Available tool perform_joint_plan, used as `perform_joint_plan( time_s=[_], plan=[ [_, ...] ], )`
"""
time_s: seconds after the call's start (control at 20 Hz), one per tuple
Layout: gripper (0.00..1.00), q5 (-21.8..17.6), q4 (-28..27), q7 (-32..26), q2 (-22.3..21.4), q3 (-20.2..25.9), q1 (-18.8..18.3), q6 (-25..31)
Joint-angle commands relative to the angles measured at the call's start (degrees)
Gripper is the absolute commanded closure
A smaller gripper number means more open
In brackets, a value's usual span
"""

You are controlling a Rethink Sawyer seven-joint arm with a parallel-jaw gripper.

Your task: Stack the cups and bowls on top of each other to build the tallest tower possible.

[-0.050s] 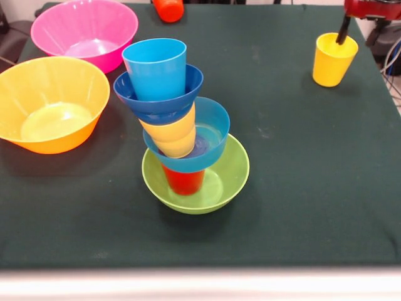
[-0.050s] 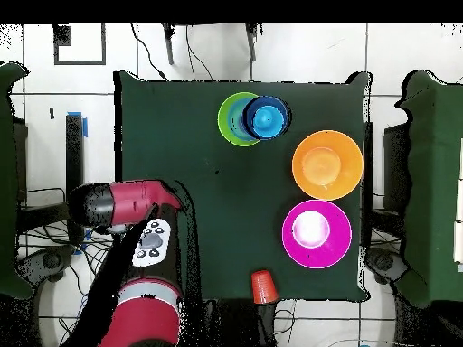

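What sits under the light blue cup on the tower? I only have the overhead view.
Observer: From the front, the tower runs, bottom up: green bowl, red cup, light blue bowl, yellow cup, dark blue bowl, light blue cup.
Operator: Is it straight?
Observer: No. Its upper pieces lean toward the yellow-orange bowl.
Operator: Where is the other yellow cup? I can't find it from above.
Observer: The second yellow cup stands upright directly beneath the claw, well apart from the tower.
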Motion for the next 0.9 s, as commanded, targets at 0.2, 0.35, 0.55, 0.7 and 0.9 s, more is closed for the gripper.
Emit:
perform_joint_plan(
  time_s=[0.2, 0.35, 0.55, 0.7, 0.9],
  plan=[
    [0.0, 0.8, -4.1, 11.2, 7.7, 1.1, 2.9, 3.1],
    [0.0, 0.6, -5.1, 12.3, 9.7, -0.6, 4.3, 1.5],
    [0.0, 0.6, -7.1, 13.1, 12.4, -2.5, 5.7, -0.2],
    [0.0, 0.3, -9.1, 13.0, 14.3, -4.2, 6.2, -1.1],
    [0.0, 0.1, -10.2, 12.9, 15.2, -6.1, 7.0, -1.4]
  ],
)
